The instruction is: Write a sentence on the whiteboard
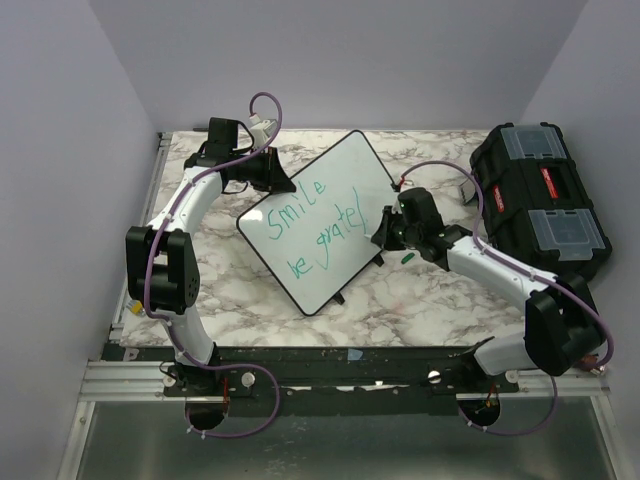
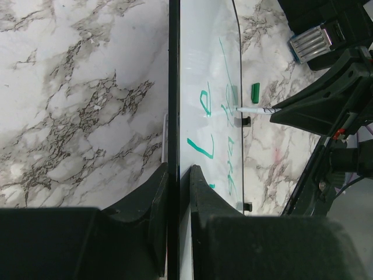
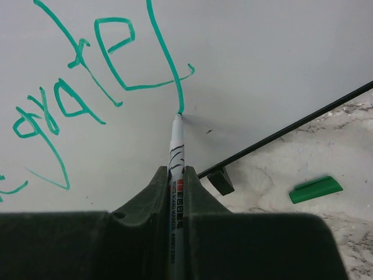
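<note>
A glossy white whiteboard (image 1: 345, 175) with a thin black frame and rounded corners sits cornerwise at the middle of a grey-veined, marble-patterned table (image 1: 420, 300), between two black-and-white robot arms. The left gripper (image 2: 178, 170), one blunt black finger on each face, is clamped on the board's upper-left edge. From the left wrist camera the board appears almost edge-on, its frame a dark line running between the fingers (image 2: 152, 195).

The right gripper (image 3: 176, 174) is closed tight on a slim white marker (image 3: 176, 143) printed with black stripes and red lettering, the barrel standing out from between two wedge-shaped fingers. The marker's green tip touches the smooth white surface at the lower end of a long curved stroke, close to the board's lower-right edge.

The sentence (image 1: 305, 225), in thin, uneven green handwriting, runs in two lines across the board: "Smile" above, "be" and a word beginning "grate" below, its last letters just left of the right gripper.

A small black foot (image 3: 220, 181) juts from the frame beside the marker. A flat green cap (image 3: 315, 189) lies on the table just off that edge, apart from the board. A black hard-shell toolbox (image 1: 540, 200) with clear-lidded compartments and red markings stands at the table's far right, well apart from the board.
</note>
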{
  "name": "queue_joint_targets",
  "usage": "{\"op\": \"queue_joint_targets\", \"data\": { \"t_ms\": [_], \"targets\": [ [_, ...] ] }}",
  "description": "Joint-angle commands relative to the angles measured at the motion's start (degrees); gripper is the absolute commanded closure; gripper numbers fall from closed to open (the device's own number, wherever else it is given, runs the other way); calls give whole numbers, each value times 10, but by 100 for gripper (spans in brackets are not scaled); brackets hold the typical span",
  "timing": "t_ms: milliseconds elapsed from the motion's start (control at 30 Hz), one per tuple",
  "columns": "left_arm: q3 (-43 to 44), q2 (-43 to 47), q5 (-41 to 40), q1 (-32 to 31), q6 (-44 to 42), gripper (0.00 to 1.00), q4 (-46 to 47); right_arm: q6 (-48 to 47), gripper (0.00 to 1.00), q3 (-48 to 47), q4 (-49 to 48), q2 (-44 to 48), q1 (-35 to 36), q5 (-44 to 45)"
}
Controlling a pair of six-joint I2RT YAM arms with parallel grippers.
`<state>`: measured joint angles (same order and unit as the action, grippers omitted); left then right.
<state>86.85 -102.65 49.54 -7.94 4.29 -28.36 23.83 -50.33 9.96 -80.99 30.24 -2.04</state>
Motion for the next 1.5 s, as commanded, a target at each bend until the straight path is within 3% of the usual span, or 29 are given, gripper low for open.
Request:
{"op": "queue_joint_targets", "data": {
  "t_ms": [0,600,933,1467],
  "targets": [
    [-1,23,-16,-4,-59,100,29,18,99,21,31,-7,3,-55],
    [1,21,-16,-4,-60,100,25,36,99,-63,-8,43,5,-22],
    [3,18,-18,-4,-62,100,22,25,99,-118,-14,-18,5,35],
    [5,15,-19,-4,-64,100,23,14,99,-144,-29,-83,4,49]
  ]
}}
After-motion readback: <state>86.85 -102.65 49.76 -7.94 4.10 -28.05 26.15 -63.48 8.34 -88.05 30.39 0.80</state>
